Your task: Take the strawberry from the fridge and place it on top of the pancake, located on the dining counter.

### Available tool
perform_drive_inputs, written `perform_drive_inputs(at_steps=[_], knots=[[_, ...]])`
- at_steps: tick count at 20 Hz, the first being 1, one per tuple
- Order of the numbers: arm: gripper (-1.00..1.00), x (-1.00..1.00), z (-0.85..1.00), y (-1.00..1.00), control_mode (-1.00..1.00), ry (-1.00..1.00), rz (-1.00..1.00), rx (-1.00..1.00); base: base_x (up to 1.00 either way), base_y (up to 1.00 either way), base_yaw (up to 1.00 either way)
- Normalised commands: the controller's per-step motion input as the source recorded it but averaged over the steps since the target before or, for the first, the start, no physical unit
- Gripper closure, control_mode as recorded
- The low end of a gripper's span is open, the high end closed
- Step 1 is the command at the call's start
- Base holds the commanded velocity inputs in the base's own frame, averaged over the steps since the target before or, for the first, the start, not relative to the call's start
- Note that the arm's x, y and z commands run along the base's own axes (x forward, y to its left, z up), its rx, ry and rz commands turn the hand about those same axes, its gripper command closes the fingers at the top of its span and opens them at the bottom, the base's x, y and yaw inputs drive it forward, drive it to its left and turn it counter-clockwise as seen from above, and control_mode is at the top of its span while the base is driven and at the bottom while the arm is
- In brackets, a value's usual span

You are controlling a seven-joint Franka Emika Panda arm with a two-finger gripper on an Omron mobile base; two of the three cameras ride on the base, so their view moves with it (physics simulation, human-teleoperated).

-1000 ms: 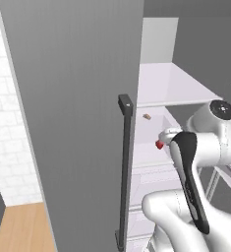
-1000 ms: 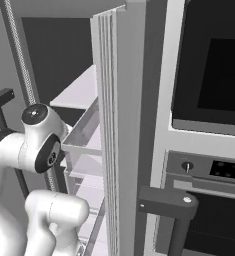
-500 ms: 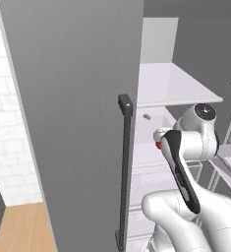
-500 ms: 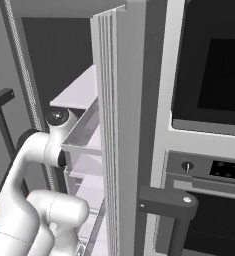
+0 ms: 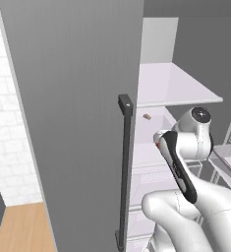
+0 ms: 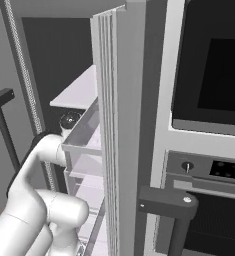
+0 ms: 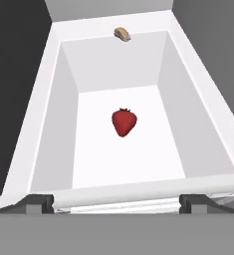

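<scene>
Looking down the hand view: one strawberry (image 7: 124,122) lying on the white floor of a fridge drawer (image 7: 48,129), roughly centred between the side walls, touching neither. One small brown item (image 7: 122,34) sits on the shelf past the drawer's far wall; same speck visible in the left base view (image 5: 147,116). Fridge (image 5: 77,123) has one door swung open toward the camera, one dark bar handle (image 5: 124,167) on it. Arm reaches into the fridge interior below one white shelf (image 5: 171,83). Gripper state: open, fingertips wide apart. One wall oven (image 6: 209,90) right of the fridge in the right base view.
</scene>
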Motion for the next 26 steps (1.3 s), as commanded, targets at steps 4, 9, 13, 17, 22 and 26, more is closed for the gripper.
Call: perform_drive_inputs(at_steps=[4,9,13,17,22,26], knots=[[-1.00,0.34,-0.34,-0.10,-1.00,0.01,0.00,0.00,0.00,0.00,0.00],[-1.00,0.43,-0.23,-0.03,-1.00,0.03,0.00,0.00,0.00,0.00,0.00],[-1.00,0.45,-0.19,0.00,-1.00,0.01,0.00,0.00,0.00,0.00,0.00],[-1.00,0.41,-0.20,-0.07,-1.00,0.01,0.00,0.00,0.00,0.00,0.00],[-1.00,0.26,-0.19,-0.13,-1.00,0.00,0.00,0.00,0.00,0.00,0.00],[-1.00,0.33,-0.26,-0.02,-1.00,0.04,0.00,0.00,0.00,0.00,0.00]])
